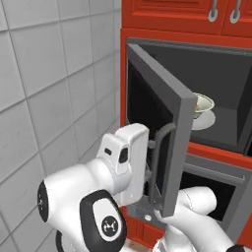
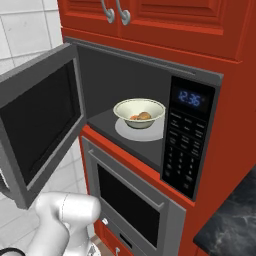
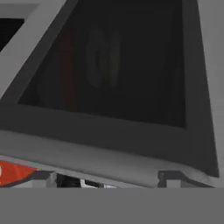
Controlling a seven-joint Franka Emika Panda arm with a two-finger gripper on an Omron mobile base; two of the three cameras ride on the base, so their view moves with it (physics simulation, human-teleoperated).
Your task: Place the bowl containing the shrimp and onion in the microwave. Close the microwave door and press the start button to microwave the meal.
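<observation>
The microwave [image 2: 125,67] stands with its cavity exposed. Inside, the cream-white bowl [image 2: 139,113] [image 1: 203,104] rests on the pale turntable plate [image 2: 150,133]. The pink-orange shrimp [image 2: 134,118] and the tan onion [image 2: 144,116] lie in it. The microwave door [image 1: 162,98] [image 2: 40,115] is swung about halfway out to the left. My gripper [image 1: 148,170] is at the door's outer face, beside the vertical bar handle [image 1: 158,162]. Its fingers are hidden between hand and door. The door's dark glass [image 3: 109,65] looms close in the hand view.
The microwave's control panel [image 2: 185,145] with a lit display is right of the cavity. A grey oven [image 2: 130,200] with a bar handle sits below. Red cabinets [image 2: 165,20] hang above. A tiled wall [image 1: 49,74] is to the left and a dark counter [image 2: 235,215] at lower right.
</observation>
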